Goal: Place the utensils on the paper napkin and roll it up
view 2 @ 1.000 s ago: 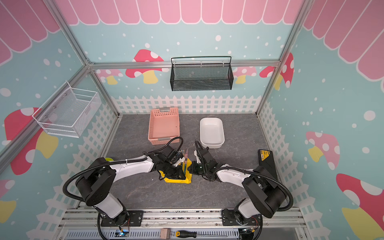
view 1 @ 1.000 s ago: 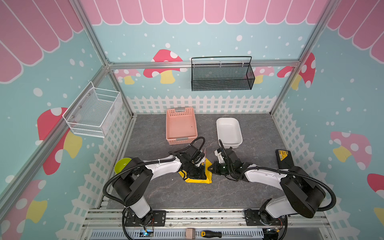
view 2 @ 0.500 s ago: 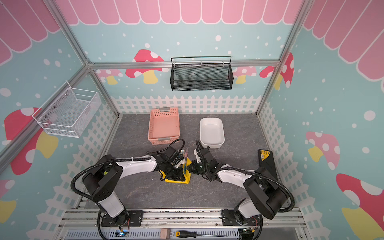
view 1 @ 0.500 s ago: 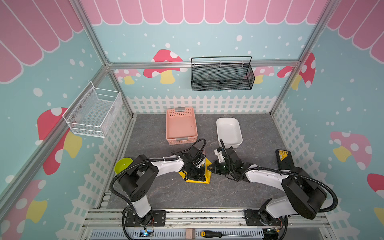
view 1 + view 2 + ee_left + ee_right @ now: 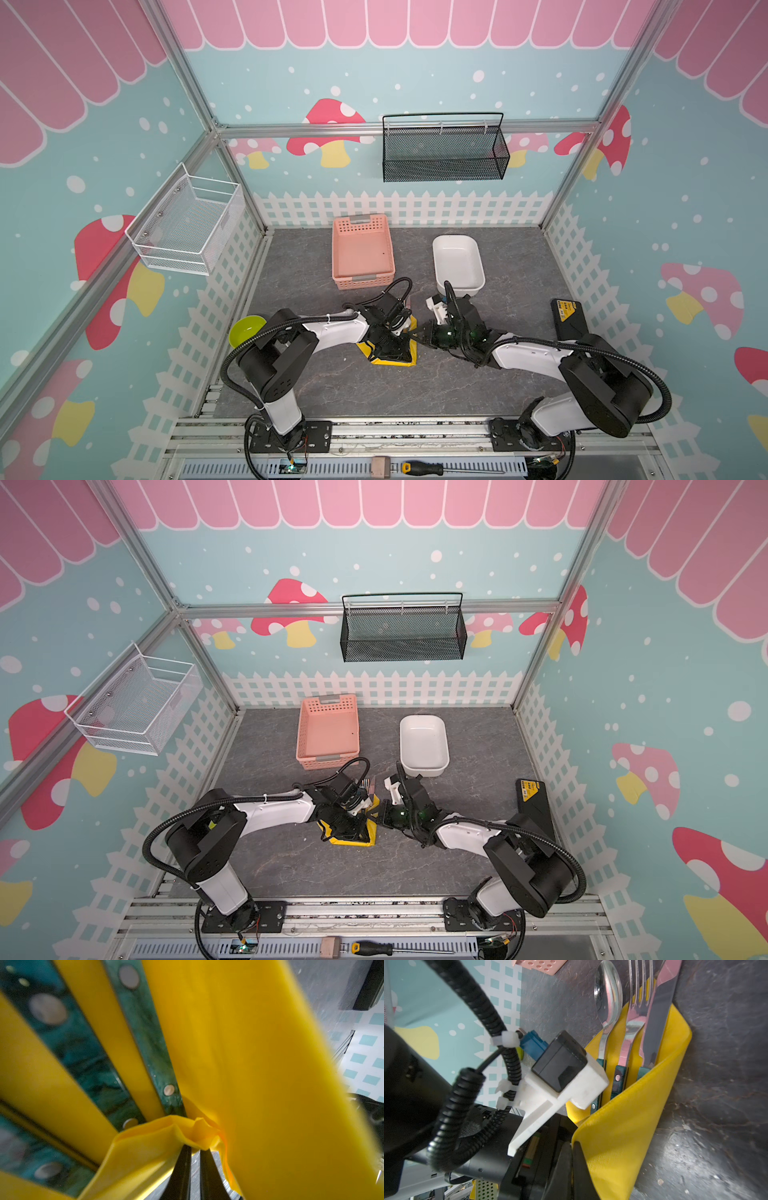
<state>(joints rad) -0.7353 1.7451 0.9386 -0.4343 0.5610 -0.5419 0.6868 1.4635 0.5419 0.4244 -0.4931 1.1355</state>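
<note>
The yellow paper napkin (image 5: 392,360) (image 5: 353,841) lies mid-table, folded up around the utensils. In the right wrist view the spoon (image 5: 608,1001), fork (image 5: 636,1001) and knife (image 5: 658,1012) lie side by side on the napkin (image 5: 633,1115), their heads sticking out past its far edge. Three teal handles (image 5: 143,1028) show in the left wrist view. My left gripper (image 5: 195,1148) (image 5: 392,347) is shut on a bunched fold of the napkin (image 5: 249,1064) at the handle ends. My right gripper (image 5: 572,1144) (image 5: 417,334) is shut on the napkin's raised right edge.
A pink basket (image 5: 362,251) and a white dish (image 5: 457,262) stand just behind the napkin. A lime-green bowl (image 5: 247,328) sits at the left wall, a black-and-yellow box (image 5: 567,318) at the right. A screwdriver (image 5: 432,468) lies on the front rail.
The left arm has swung its elbow rightward and its gripper has pinched tighter on the napkin fold. The right arm has barely moved.
</note>
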